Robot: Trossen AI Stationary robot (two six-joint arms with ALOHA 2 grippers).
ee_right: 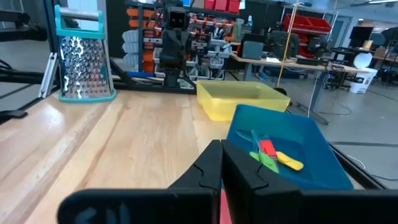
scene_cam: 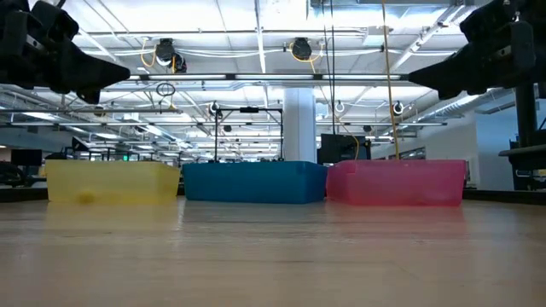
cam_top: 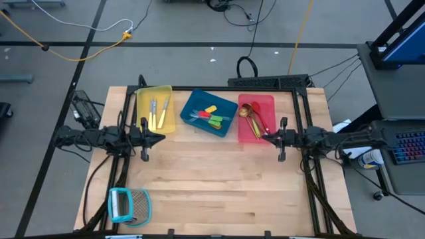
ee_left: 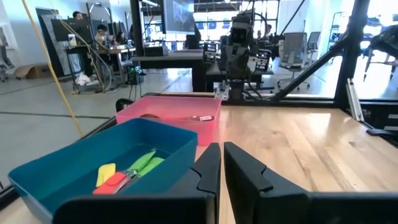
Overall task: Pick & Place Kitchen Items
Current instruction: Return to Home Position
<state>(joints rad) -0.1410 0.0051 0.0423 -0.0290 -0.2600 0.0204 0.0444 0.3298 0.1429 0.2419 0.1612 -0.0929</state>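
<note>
Looking straight down, I get the whole layout: three trays in a row along the far side of the wooden table (cam_top: 219, 179), a yellow tray (cam_top: 145, 99), a blue tray (cam_top: 196, 103) set slightly askew, and a red tray (cam_top: 265, 106), with one teal-framed grater (cam_top: 129, 205) alone at the near left corner. All the other kitchen items sit inside the trays. The low view shows only the three tray walls side by side and hides the contents. The cream-handled knives (cam_top: 157, 113) lie lengthwise in the yellow tray; I count at least two and cannot separate more. In the red tray a brass spoon (cam_top: 245, 110) lies beside a red spoon (cam_top: 260, 123), with other slim pieces among them that I cannot count. The left wrist view gives my best look into the blue tray: green spatulas (ee_left: 146, 163) lying crossed, one yellow tool (ee_left: 106, 173) and one red-tipped tool (ee_left: 114, 183), all bunched together. Only the right wrist view shows the grater standing upright. The left gripper (cam_top: 161, 138) hovers just in front of the yellow tray and the right gripper (cam_top: 264, 137) at the red tray's near edge, both raised off the wood. In each wrist view the claw is pinched to a narrow slit and holds nothing.
</note>
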